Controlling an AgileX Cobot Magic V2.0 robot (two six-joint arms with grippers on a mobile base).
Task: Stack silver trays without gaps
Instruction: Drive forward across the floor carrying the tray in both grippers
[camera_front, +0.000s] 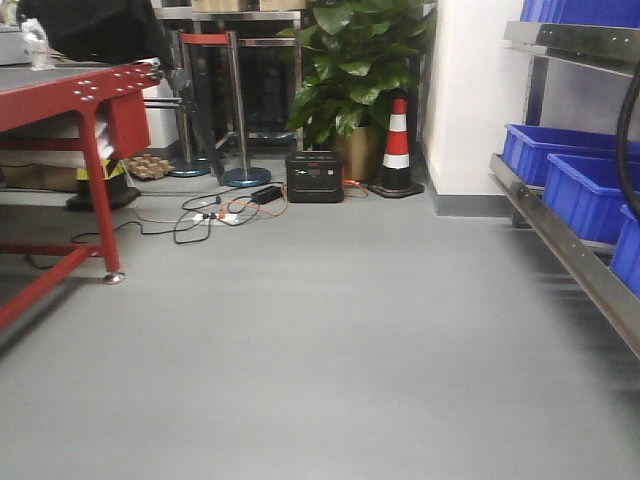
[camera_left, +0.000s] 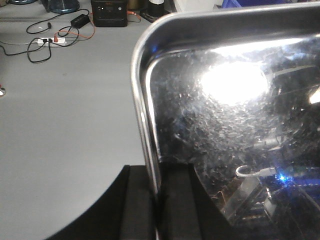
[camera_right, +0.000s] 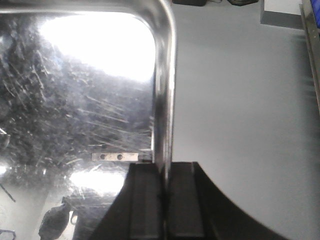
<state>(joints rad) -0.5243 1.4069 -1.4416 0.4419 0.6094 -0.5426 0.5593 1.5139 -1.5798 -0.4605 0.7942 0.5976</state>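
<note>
Pinching the left rim of the silver tray (camera_left: 225, 125) between the left fingers (camera_left: 136, 210), squeezed almost together with only the thin metal edge between them, just below a rounded corner. Clamping the opposite rim with the right fingers (camera_right: 186, 205) in the same way, pressing tight on both sides of the edge. Holding the tray in the air above the grey floor (camera_left: 65, 125), resting on nothing, with blue bins (camera_front: 585, 190) standing off to the right.

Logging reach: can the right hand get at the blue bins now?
Probably not: the right hand is shut on the rim of the tray, the left hand on its other side, so it isn't free for the bins.
</note>
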